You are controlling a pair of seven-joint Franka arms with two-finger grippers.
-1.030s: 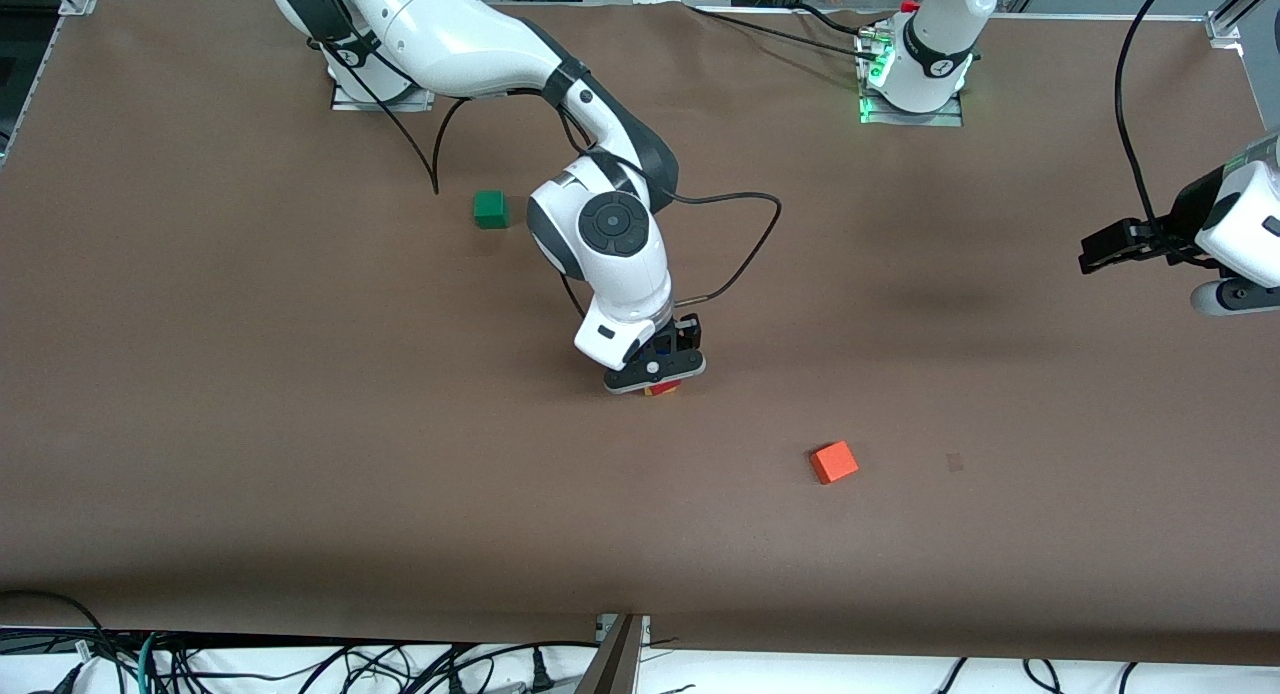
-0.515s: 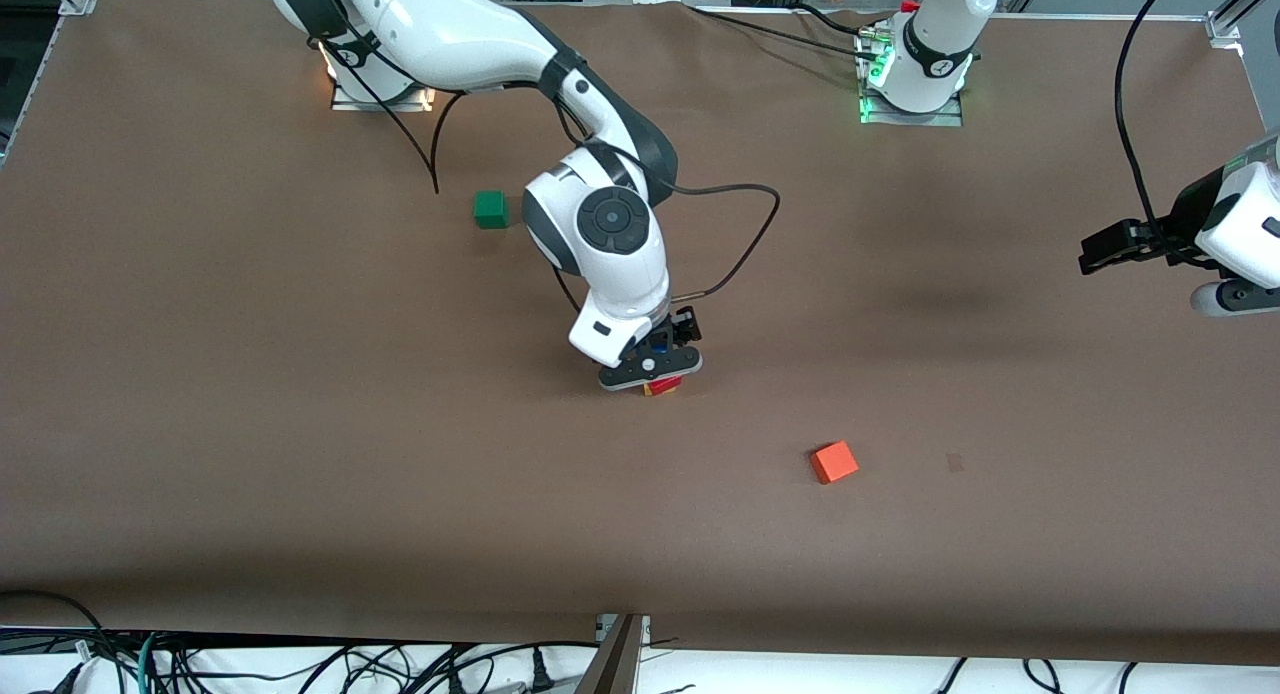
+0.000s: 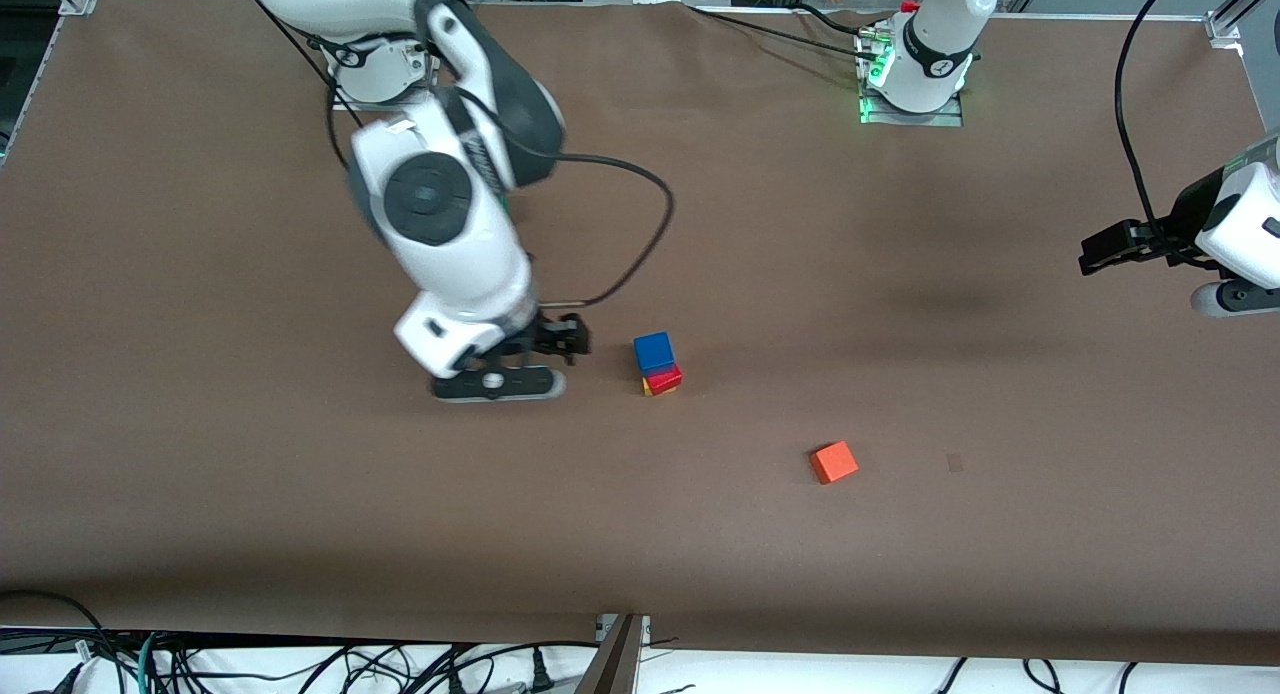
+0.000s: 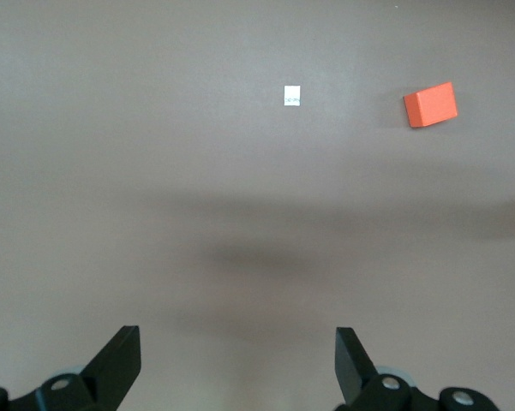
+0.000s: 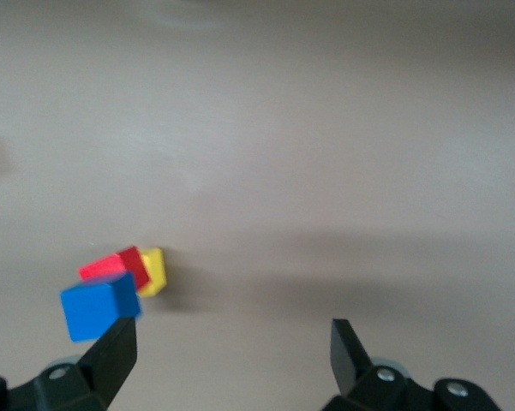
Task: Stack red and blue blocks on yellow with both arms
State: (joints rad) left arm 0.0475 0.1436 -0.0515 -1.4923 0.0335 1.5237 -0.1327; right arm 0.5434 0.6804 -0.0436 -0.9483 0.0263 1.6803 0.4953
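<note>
The blue block sits on the red block, which sits on the yellow cube, in one stack at mid-table. My right gripper is open and empty. It hangs over bare table beside the stack, toward the right arm's end. The right wrist view shows the blue block, the red block and the yellow cube just off one open finger of the right gripper. My left gripper waits, open and empty, over the left arm's end of the table; it also shows in the left wrist view.
An orange cube lies nearer the front camera than the stack, toward the left arm's end; it also shows in the left wrist view. A small white tag lies on the table beside it. Black cables trail from both arms.
My right gripper has let go of the blue block, risen off the stack and swung toward the right arm's end. The stack stands uncovered. The left arm has not moved.
</note>
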